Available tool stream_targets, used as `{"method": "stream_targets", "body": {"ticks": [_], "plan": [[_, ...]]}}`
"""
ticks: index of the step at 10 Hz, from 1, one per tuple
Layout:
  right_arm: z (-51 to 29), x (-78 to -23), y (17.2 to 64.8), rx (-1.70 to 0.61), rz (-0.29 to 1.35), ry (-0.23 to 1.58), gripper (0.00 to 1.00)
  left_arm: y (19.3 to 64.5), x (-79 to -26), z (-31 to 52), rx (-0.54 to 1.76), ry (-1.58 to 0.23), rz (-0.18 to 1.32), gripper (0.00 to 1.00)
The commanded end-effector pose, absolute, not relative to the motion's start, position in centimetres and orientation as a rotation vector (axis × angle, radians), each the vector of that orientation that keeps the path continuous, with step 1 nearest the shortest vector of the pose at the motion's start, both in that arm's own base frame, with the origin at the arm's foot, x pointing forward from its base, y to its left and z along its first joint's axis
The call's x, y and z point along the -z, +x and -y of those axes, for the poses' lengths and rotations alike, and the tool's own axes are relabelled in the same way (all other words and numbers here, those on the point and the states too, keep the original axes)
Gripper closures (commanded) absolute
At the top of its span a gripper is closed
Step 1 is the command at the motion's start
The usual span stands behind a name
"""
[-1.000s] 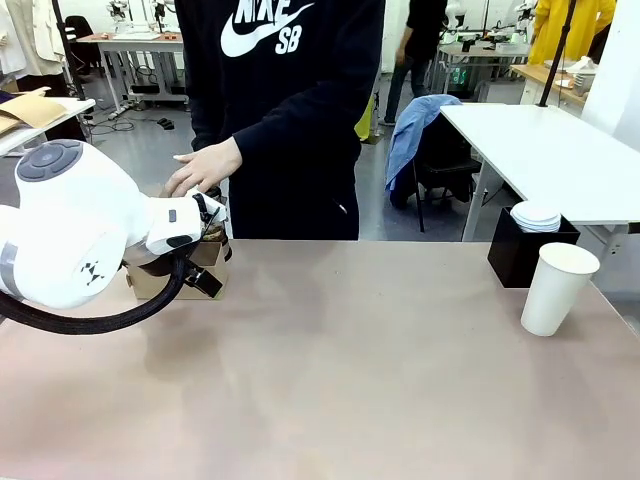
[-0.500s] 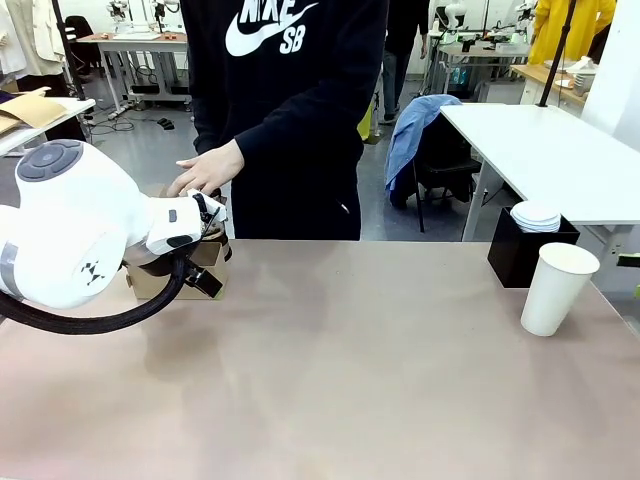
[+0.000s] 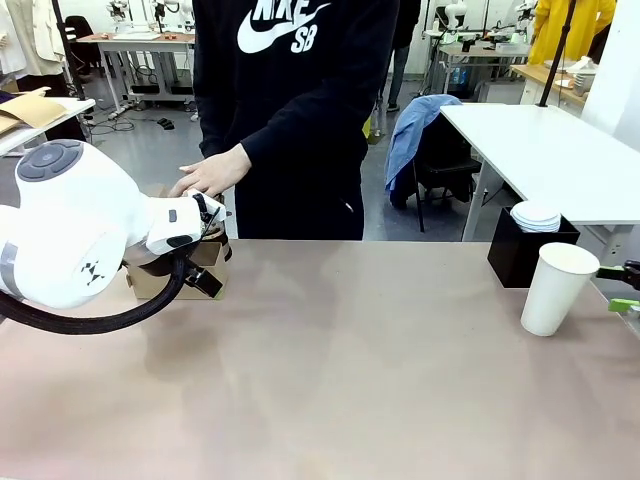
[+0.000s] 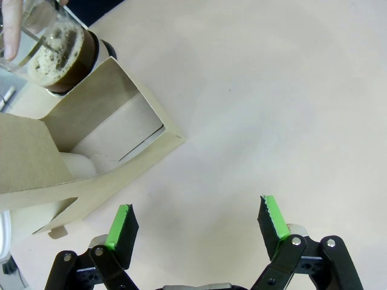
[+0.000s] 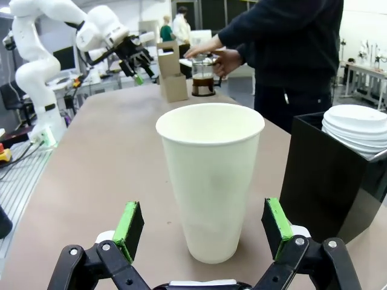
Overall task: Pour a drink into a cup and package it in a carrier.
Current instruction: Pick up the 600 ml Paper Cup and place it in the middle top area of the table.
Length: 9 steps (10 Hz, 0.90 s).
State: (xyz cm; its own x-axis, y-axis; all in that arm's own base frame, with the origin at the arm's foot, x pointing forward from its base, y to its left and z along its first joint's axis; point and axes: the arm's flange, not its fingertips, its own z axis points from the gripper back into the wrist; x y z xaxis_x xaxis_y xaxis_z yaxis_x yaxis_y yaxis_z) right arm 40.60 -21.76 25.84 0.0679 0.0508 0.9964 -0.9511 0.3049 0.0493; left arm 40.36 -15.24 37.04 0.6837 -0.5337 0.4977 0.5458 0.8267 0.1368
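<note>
Table middle: bare table from carrier to cup, free for both arms.
Right side: clear gap between right gripper and cup; black box stands just beside the cup.
Left side: carrier walls beside left gripper; jug and person's hand behind.

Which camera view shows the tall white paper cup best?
The right wrist view: the cup stands close, whole and upright, just ahead of the open right gripper. The front view shows the cup smaller, beside the black box, near the picture's right edge.
</note>
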Motion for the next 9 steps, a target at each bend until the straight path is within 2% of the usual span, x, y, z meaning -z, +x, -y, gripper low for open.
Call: {"method": "stream_targets", "body": {"ticks": [1, 3, 9], "plan": [[20.0, -27.3, 40.9, -0.921, 1.234, 0.923, 0.00, 40.4, -37.0, 15.2, 0.604, -0.025, 0.550, 0.00], [21.8, -25.8, 40.6, -0.967, 1.253, 0.965, 0.00, 40.4, -37.0, 15.2, 0.604, -0.025, 0.550, 0.00], [18.4, -24.5, 42.0, -0.935, 1.329, 0.941, 0.00, 40.4, -37.0, 15.2, 0.604, -0.025, 0.550, 0.00]]}}
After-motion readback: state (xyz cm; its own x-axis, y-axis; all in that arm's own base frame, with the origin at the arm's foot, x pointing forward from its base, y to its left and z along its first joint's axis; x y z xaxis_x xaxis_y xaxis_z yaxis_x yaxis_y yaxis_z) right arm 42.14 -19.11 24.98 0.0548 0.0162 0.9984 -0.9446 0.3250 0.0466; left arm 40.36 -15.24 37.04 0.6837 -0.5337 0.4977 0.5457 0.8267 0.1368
